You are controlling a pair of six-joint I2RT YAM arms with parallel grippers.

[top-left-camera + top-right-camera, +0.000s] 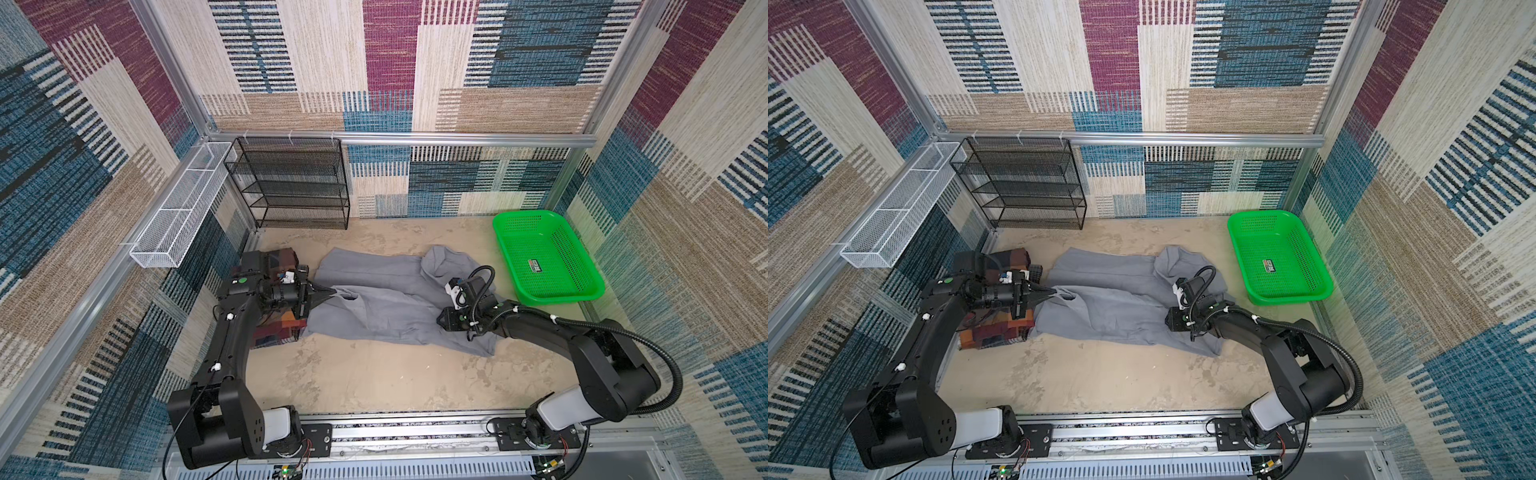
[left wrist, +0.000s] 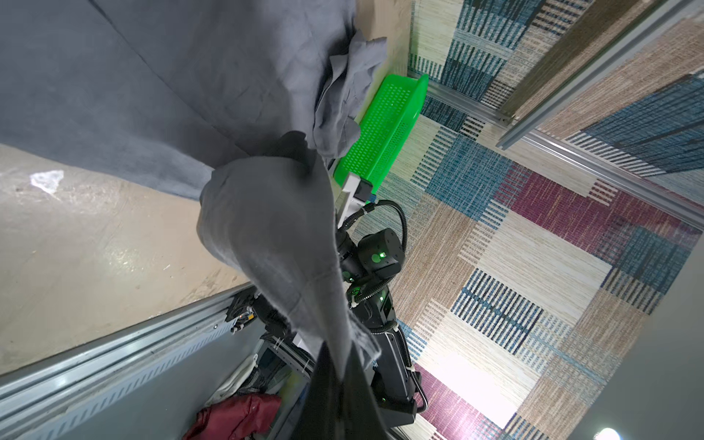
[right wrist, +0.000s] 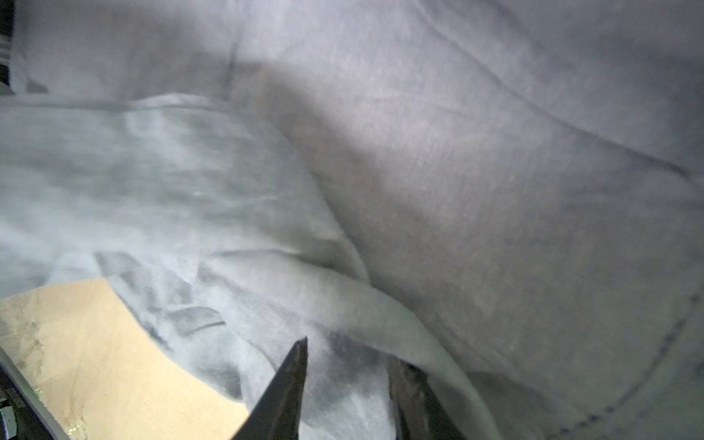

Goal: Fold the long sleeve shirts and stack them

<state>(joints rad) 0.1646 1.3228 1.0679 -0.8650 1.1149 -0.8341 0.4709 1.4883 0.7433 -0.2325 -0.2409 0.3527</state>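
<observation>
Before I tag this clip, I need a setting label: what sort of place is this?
Likely a robot test cell, not a home: an aluminium frame lined with patterned carpet, a robot arm at each end of a base rail, and staged props: gray shirt, green basket.

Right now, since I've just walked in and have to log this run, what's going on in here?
Two robot arms are working on the gray shirt, which lies spread across the table. The left gripper is shut on the shirt's left edge and holds it pinched up. The right gripper is down on the shirt's other end, its jaws apart with a fold of cloth between them. The plaid shirt lies folded beneath the left arm. The green basket stands off to the right.
</observation>
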